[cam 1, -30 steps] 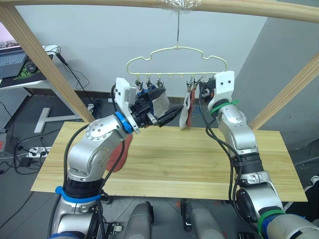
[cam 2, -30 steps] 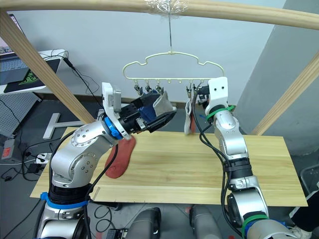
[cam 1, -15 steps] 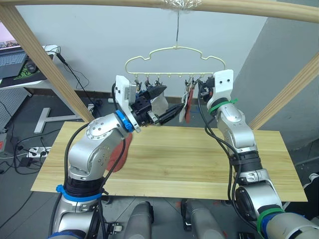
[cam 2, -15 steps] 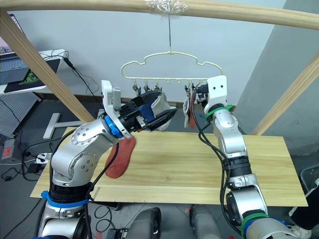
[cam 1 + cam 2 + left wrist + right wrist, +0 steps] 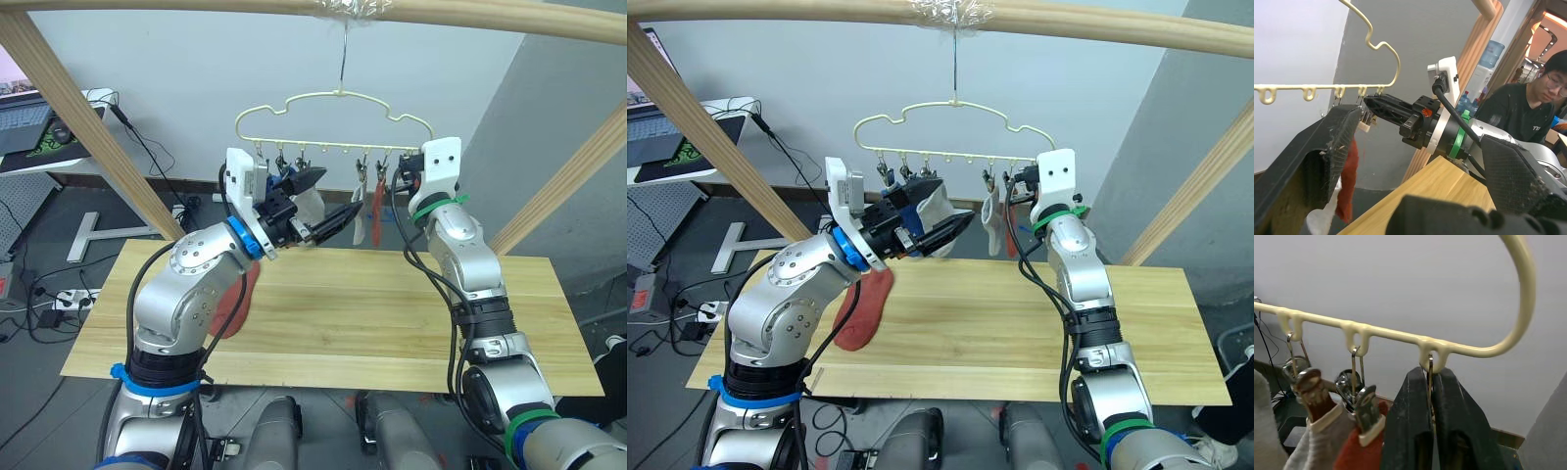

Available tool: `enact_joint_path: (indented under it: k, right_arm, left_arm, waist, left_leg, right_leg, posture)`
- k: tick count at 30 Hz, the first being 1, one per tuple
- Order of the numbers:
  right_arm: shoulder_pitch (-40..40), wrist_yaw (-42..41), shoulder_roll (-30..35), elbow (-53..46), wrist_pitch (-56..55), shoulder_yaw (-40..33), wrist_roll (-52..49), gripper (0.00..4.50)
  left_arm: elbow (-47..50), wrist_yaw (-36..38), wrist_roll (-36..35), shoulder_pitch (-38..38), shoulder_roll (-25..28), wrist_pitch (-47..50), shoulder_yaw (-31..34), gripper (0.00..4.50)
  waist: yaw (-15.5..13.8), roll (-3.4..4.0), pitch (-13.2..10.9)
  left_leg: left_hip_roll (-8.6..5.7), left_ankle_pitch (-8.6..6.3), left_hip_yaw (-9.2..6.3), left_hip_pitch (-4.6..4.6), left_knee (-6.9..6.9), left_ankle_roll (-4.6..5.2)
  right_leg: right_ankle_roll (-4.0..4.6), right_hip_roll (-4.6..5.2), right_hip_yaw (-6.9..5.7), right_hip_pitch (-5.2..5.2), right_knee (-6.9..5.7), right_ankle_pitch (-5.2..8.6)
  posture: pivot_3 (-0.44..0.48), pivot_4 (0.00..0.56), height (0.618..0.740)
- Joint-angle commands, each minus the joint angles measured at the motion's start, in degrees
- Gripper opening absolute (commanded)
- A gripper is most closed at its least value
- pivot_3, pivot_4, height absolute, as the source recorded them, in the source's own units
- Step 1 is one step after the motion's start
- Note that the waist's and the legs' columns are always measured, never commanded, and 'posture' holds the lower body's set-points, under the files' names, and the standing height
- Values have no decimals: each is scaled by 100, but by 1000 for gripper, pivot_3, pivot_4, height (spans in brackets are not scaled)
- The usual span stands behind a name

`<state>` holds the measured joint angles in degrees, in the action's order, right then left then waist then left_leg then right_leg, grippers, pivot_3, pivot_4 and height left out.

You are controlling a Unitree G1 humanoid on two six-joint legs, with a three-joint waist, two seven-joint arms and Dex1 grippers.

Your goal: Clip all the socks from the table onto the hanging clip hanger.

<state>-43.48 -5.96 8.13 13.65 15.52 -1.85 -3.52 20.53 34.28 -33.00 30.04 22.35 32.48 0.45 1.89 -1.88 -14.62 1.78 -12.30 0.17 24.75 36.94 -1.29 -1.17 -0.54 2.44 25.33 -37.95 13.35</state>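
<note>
Left claw stands apart beneath the hanger, a grey sock beside it; right claw pinched on the end clip; one red sock on the surface; limp, light fabric, best gripped at the cuff.

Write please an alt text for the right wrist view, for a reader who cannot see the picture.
The right gripper has its two black fingers closed around the last metal clip at the curved end of the pale-yellow clip hanger. On the two clips beside it hang a rust-red sock and a light grey sock, in front of a plain grey wall.
</note>
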Motion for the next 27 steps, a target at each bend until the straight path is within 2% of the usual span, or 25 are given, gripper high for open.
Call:
enact_joint_path:
  k: [1, 7, 10, 13, 18, 22, 27]
  right_arm:
    - [-61, -31, 26, -185, -83, -68, -32, 7]
    - [-12, -562, 193, -374, 211, -191, -408, 7]
    - [30, -995, 443, -561, 578, -178, -593, 7]
    - [86, -1579, 880, -874, 1289, -238, -941, 7]
    - [149, -1758, 1248, -1154, 1833, -357, -1133, 7]
    - [170, -1716, 1339, -1367, 2135, -438, -1244, 7]
    - [228, -1578, 1318, -1614, 2442, -510, -1302, 7]
  left_arm:
    - [326, -41, -89, 73, -32, -25, 30, 4500]
    - [401, -142, -64, -231, -19, 234, -94, 4500]
    - [254, -205, 272, -598, 128, 240, -202, 4500]
    - [-397, -399, 940, -1290, 298, -208, -196, 4500]
    - [-1978, -972, 1898, -1798, 432, -1069, 41, 4500]
    - [-2842, -1267, 2158, -1851, 424, -1460, 338, 4500]
    - [-3746, -1040, 2117, -1496, 299, -1820, 480, 4500]
  waist:
    - [0, 0, 0]
    - [1, 0, 0]
    - [1, 1, -1]
    - [6, 3, -1]
    - [2, 5, -3]
    - [-2, 5, -3]
    - [-15, 5, -3]
  left_leg:
    - [0, 0, 0, 0, 0, 0]
    - [0, 0, -1, -1, 0, 0]
    - [0, 0, -2, -1, 0, 0]
    - [0, 0, -1, -5, -4, 1]
    - [4, 0, -4, -7, -2, 1]
    - [6, 0, -4, -6, -2, 1]
    - [-8, -1, -4, -1, -3, 1]
  right_leg:
    - [0, 0, 0, 0, 0, 0]
    - [0, 0, 1, -1, 1, 0]
    - [0, 0, 1, 0, 0, 0]
    - [1, 2, 3, -1, 2, 0]
    - [6, 6, 1, -1, -2, 3]
    - [6, 19, -2, -1, -1, 3]
    - [5, 47, -8, -1, 3, 3]
  posture:
    - [20, 270, 740]
    - [13, 270, 740]
    - [8, 269, 740]
    - [-2, 267, 740]
    - [-18, 264, 740]
    - [-18, 264, 740]
    - [-29, 259, 740]
